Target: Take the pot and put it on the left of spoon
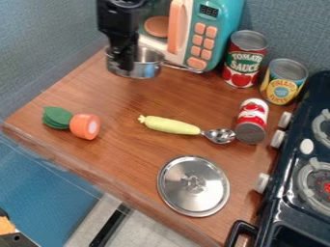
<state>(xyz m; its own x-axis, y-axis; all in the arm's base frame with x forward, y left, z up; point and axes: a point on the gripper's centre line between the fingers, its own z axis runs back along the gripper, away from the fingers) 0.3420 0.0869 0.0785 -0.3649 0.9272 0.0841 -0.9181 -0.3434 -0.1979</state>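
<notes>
Table (116, 103): brown wood grain, with a clear covering along its near edge.
Lid (193, 185): round and silver, flat on the near part of the table, knob in the middle.
Stove (274, 212): black, along the right side, with pale knobs facing the table and a red patch in the nearer burner.
Toy vegetable (84, 126): orange with dark green leaves, on its side near the left corner, leaves to the left, pale cut end to the right.
Spoon (195, 130): lying across the middle of the table beyond the lid, yellow handle to the left, shiny bowl to the right.
Small can (252, 120): red and white, on its side just by the spoon's bowl, metal end toward the camera.
Yellow-labelled can (283, 82): upright, near the stove's far corner.
Tomato can (245, 59): upright, red, left of the yellow-labelled one and slightly farther back.
Pot (143, 71): silver, upright at the far left of the table, beyond the spoon and mostly left of it, handle pointing right.
Pincer (126, 62): black, hanging down over the pot; cannot tell whether it is open or closed.
Toy microwave (220, 14): teal with peach buttons and door handle, just behind the pot.
Wall (287, 24): blue-grey, behind everything.
</notes>
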